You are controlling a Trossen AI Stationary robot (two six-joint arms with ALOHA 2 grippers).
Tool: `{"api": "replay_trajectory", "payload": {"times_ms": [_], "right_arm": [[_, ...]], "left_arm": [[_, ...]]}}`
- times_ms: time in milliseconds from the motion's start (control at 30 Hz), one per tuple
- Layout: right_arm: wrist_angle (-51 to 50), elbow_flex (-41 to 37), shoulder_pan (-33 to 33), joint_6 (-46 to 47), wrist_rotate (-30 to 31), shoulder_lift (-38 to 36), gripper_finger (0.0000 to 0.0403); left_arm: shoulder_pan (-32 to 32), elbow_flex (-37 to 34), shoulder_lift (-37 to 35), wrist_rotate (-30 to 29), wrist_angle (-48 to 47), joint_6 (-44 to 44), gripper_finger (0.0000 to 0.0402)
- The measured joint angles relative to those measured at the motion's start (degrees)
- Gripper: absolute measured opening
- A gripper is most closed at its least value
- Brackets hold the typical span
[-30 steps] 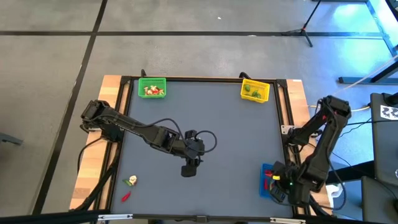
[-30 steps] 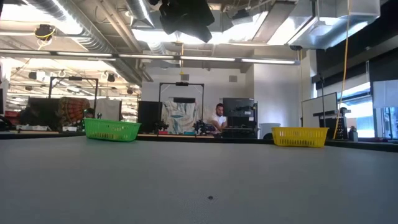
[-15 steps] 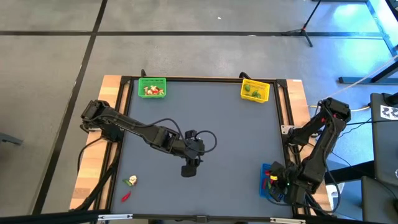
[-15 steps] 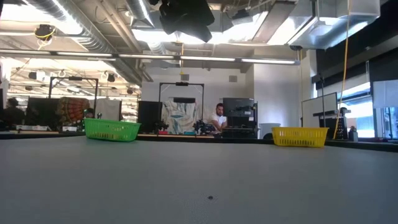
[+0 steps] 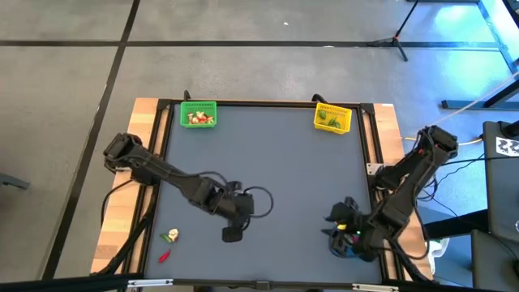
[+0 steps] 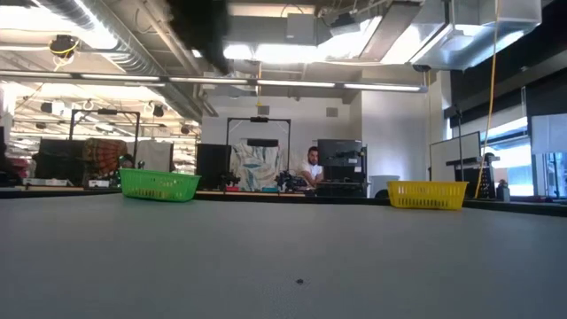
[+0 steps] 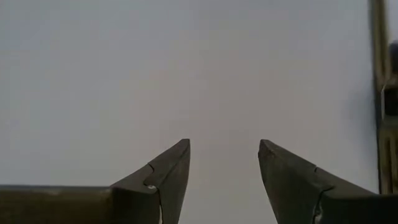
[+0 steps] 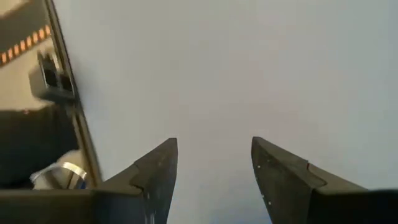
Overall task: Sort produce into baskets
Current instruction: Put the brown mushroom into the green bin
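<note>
Left gripper (image 5: pixel 231 235) fingers parted, empty, above grey tabletop (image 5: pixel 284 170) near loose red chili-like and pale toy vegetables (image 5: pixel 168 242), right gripper (image 5: pixel 334 217) parted, empty, beside blue mesh basket (image 5: pixel 345 248), bright green mesh basket (image 5: pixel 198 113), yellow mesh basket (image 5: pixel 332 118) at far edge.

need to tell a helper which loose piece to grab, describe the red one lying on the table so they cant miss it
Start at the table seen from above and go to its near left corner, far from the green basket and yellow basket at the back edge. Three loose pieces lie there: the red chili piece is the slim one nearest the table's edge, just beside the paler piece.
</note>
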Motion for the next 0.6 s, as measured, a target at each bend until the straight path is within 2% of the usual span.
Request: {"api": "replay_trajectory", "payload": {"times_ms": [267, 433, 600], "right_arm": [[6.6, 0.0, -8.0, -18.8, 7.4, 0.0, 0.0207], [9.5, 0.0, -12.5, -26.4, 8.1, 0.0, 0.0207], [10.1, 0.0, -15.5, -30.0, 8.2, 0.0, 0.0207]], "left_arm": [[-9.1, 0.0, 0.0, 0.1, -14.1, -17.7, 0.0186], [-14.9, 0.0, 0.0, 1.8, -19.4, -27.9, 0.0186], [-19.8, 0.0, 0.0, 4.1, -21.9, -36.5, 0.0186]]}}
